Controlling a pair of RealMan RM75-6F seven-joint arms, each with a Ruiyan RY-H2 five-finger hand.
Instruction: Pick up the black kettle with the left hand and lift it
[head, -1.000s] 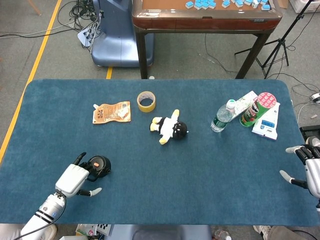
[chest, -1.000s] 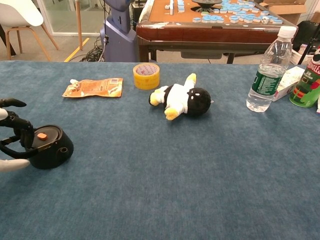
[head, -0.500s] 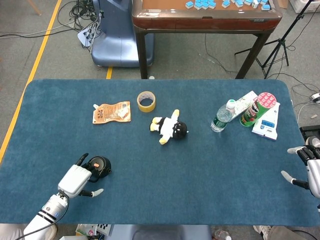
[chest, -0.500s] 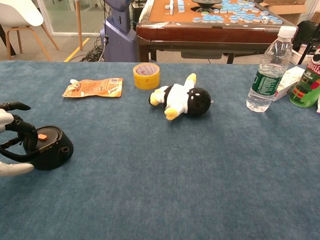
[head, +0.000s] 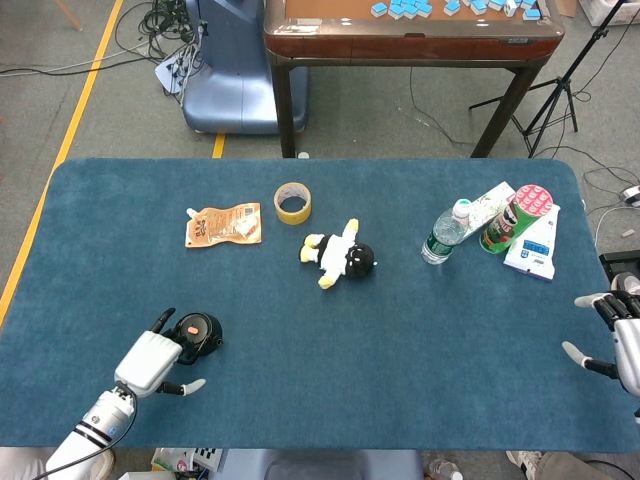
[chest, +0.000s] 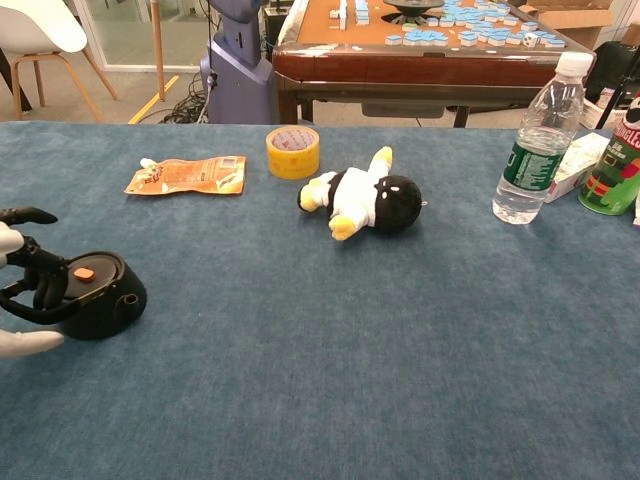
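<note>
The black kettle (head: 197, 332) (chest: 97, 293), squat with an orange button on its lid, stands on the blue table near the front left corner. My left hand (head: 152, 360) (chest: 22, 285) is at its left side; dark fingers curl around the kettle's handle, one finger points out above, and the white thumb lies low on the cloth in front. The kettle rests on the table. My right hand (head: 615, 335) hovers at the table's right edge with its fingers spread and nothing in it; the chest view does not show it.
A penguin plush (head: 342, 255) lies mid-table, with a yellow tape roll (head: 293, 203) and an orange pouch (head: 223, 224) behind the kettle. A water bottle (head: 444, 232), a green can (head: 517, 217) and packets stand at the far right. A wooden table (head: 410, 30) stands beyond.
My left hand has slid slightly to the front and down along the kettle's handle, its fingers settling lower around it. The kettle has not moved. The right hand has barely shifted.
</note>
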